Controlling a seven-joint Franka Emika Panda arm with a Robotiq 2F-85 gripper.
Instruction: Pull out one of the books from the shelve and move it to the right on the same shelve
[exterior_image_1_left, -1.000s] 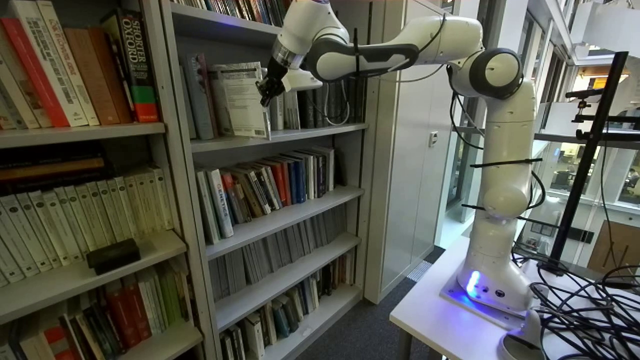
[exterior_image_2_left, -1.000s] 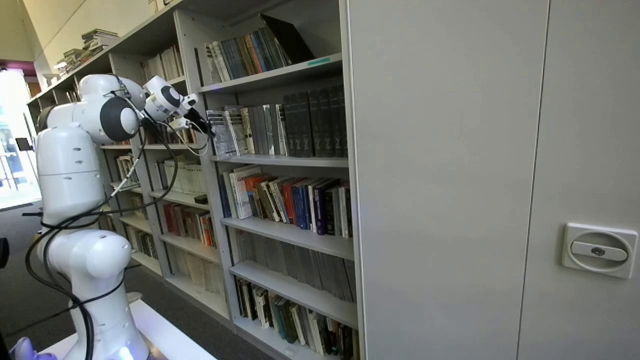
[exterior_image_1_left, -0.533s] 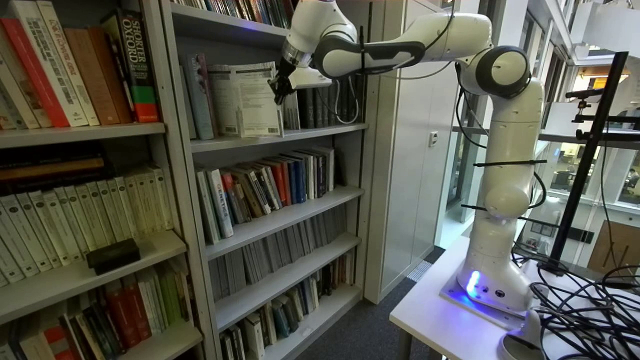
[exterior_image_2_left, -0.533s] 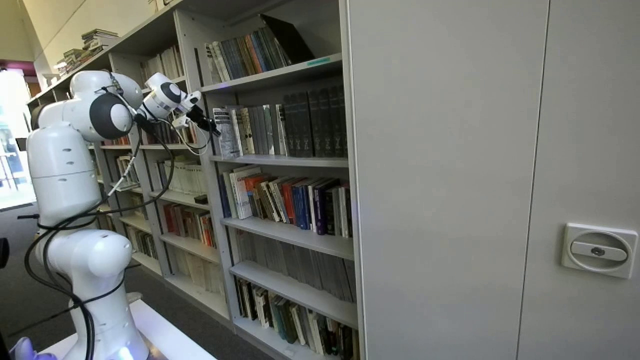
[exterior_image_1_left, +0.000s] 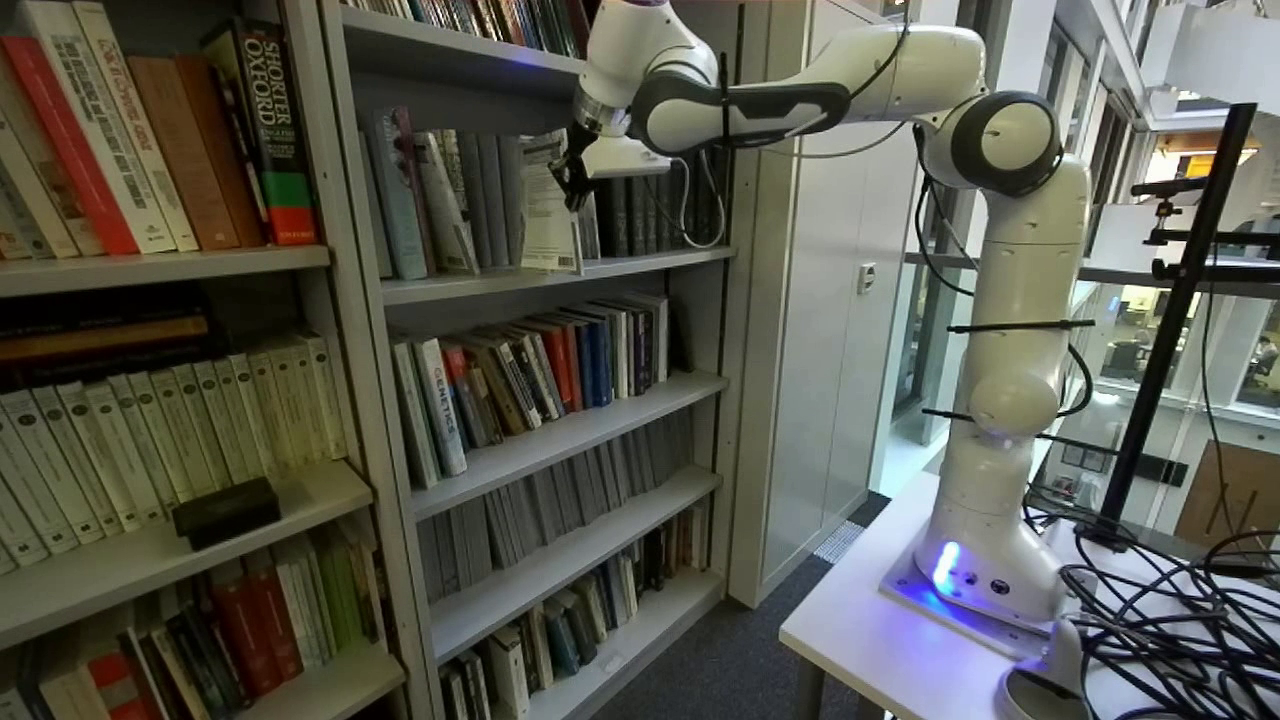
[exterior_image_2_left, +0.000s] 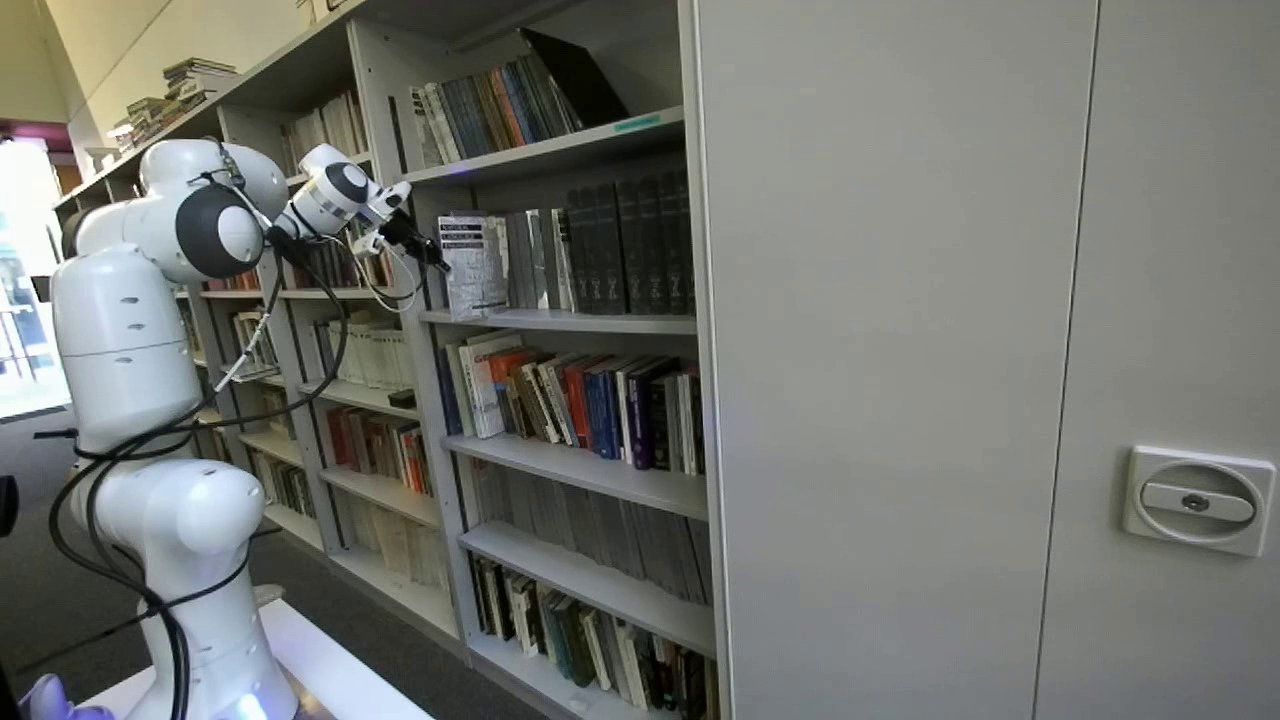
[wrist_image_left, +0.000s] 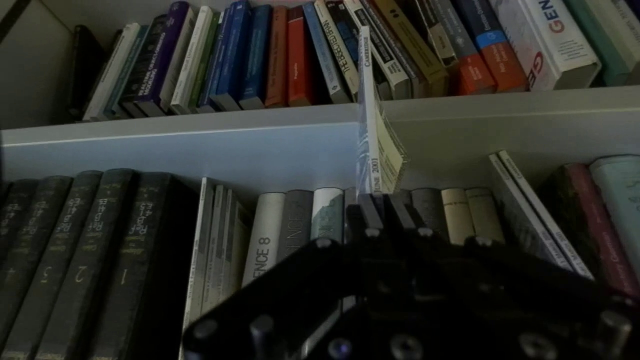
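The rightward carry seems to be the step in hand: the thin JUNE 2001 journal (wrist_image_left: 370, 110) stands upright, forward of the grey volumes (wrist_image_left: 297, 220), at the front edge of the grey metal shelve (exterior_image_1_left: 650, 264). The gripper (wrist_image_left: 384, 204) has its jaws narrow, pinching the journal about halfway up its spine; whether the bottom touches the shelve I cannot tell. Next likely calls for a level shift toward the slim white-spined issues (wrist_image_left: 214, 240) beside the dark numbered volumes (wrist_image_left: 105, 265), then a straight push inward
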